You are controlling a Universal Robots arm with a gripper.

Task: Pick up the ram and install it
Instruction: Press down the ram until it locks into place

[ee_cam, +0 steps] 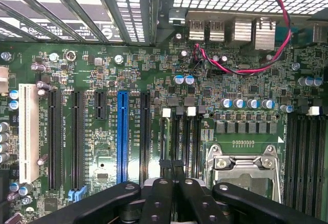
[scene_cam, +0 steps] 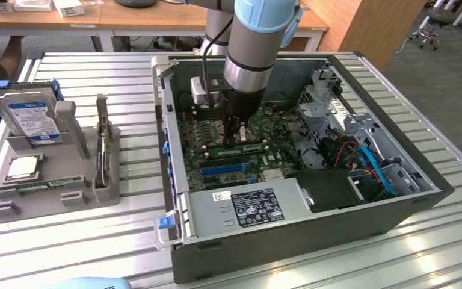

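Slatted metal tabletop carries an open computer case. What is judged to be the ram, a pale green strip, is seen low over the motherboard near the case's centre, directly under the gripper. The jaws are closed; whether the stick is pinched or already seated cannot be told. It is judged light, stiff and fragile, best taken by its long edges. A hard drive stands at nine o'clock from the case.

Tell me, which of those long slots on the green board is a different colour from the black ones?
Two are: the blue slot among the black ones, and the white slot at the row's outer end.
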